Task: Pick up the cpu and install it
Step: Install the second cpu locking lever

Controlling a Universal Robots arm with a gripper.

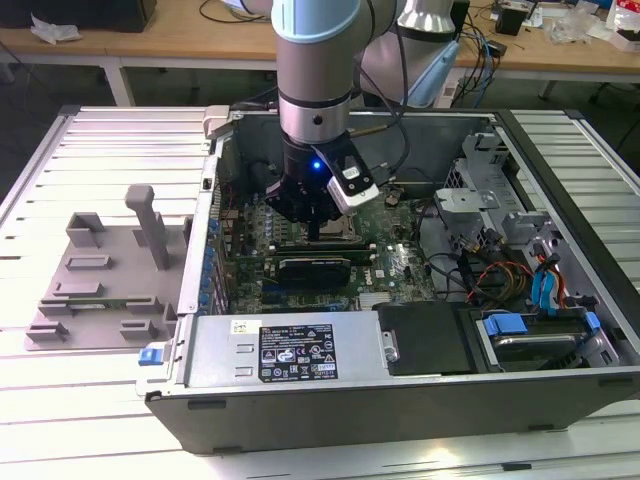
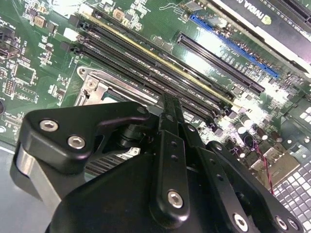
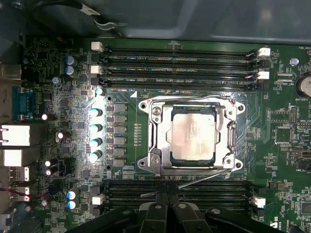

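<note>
At the lower edge of the first wrist view the black gripper (image 3: 167, 213) is seen with its two fingers pressed together, nothing held between them. In the second wrist view the same gripper (image 2: 171, 104) is shown from behind, its narrow tip drawn to a single closed edge just above the motherboard (image 2: 43, 58).

Just beyond the fingertips, toward the centre of the first wrist view, the cpu (image 3: 193, 132) is found already lying flat in the socket frame (image 3: 155, 124), its shiny metal top facing the camera. The chip is nearly square, so no marked long axis can be claimed; its edges are aligned with the frame and with the memory slots (image 3: 180, 60) running across the upper part of that picture. A thin lever (image 3: 204, 178) is seen lying slantwise between the gripper and the socket; whether the frame is latched cannot be told.

In the exterior view the gripper (image 1: 315, 232) is lowered into the open computer case (image 1: 300, 350), at the centre of the frame. Farther toward the exterior view's left, a grey tray (image 1: 100, 290) rests on the bench (image 1: 60, 430), well apart from the gripper.
</note>
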